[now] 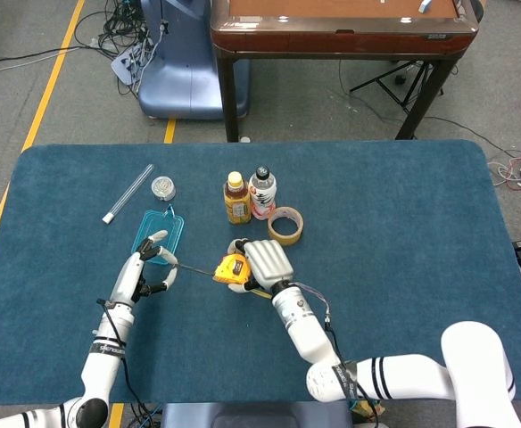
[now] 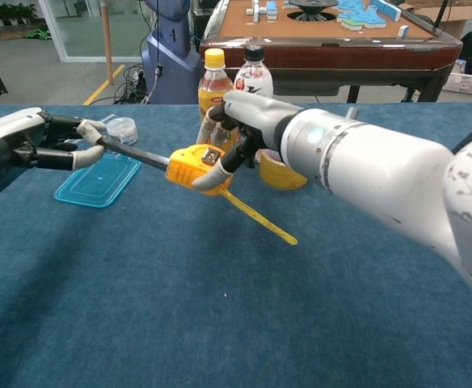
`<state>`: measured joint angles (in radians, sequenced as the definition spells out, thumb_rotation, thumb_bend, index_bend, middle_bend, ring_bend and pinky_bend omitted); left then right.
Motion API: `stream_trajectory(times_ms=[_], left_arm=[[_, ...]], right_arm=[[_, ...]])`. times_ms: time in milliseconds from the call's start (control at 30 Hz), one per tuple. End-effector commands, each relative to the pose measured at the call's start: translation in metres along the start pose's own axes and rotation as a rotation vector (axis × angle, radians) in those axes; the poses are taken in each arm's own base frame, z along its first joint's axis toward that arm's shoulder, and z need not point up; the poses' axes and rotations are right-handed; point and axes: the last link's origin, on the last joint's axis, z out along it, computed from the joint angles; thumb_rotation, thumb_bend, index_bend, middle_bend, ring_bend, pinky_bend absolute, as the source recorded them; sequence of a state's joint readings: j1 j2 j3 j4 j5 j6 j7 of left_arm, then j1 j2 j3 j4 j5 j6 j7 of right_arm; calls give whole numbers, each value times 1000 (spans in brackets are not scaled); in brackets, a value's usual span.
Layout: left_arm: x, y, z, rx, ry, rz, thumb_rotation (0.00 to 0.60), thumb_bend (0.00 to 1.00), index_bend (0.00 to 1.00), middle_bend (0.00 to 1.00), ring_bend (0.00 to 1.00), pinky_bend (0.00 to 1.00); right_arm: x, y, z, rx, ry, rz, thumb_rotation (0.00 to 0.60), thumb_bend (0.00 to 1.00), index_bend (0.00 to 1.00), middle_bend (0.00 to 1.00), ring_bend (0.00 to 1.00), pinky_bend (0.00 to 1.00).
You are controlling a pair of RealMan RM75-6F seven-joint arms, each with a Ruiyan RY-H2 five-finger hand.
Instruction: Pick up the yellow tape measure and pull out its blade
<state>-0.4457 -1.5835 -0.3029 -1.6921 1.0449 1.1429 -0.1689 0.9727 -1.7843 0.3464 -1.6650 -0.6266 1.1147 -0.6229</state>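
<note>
Above the blue felt table (image 1: 403,205), my right hand (image 1: 262,264) grips the yellow plastic tape measure (image 1: 232,268) while my left hand (image 1: 144,272) pinches its dark blade tip (image 2: 99,138); next, I judge, draw the hands apart.

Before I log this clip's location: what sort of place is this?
Probably a robotics lab or test hall: a blue-covered table on grey concrete with a yellow floor line, loose cables round a blue machine base, and a mahjong table behind.
</note>
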Motion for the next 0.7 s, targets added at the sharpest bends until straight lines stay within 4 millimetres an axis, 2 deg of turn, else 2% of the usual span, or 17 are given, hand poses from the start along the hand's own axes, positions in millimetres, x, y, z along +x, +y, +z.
stream_trajectory(times_ms=[33, 333, 700], left_arm=[[3, -1, -1, 1, -2, 4, 600, 428, 574, 126, 0, 0], [20, -4, -2, 8, 15, 20, 600, 428, 565, 126, 0, 0], [49, -10, -11, 23, 66, 43, 600, 428, 560, 126, 0, 0]], right_arm=[[3, 2, -1, 4, -9, -4, 600, 708, 770, 751, 733, 415], [20, 22, -10, 0, -44, -22, 600, 708, 773, 753, 733, 415], [40, 58, -34, -24, -74, -27, 600, 708, 774, 755, 736, 416]])
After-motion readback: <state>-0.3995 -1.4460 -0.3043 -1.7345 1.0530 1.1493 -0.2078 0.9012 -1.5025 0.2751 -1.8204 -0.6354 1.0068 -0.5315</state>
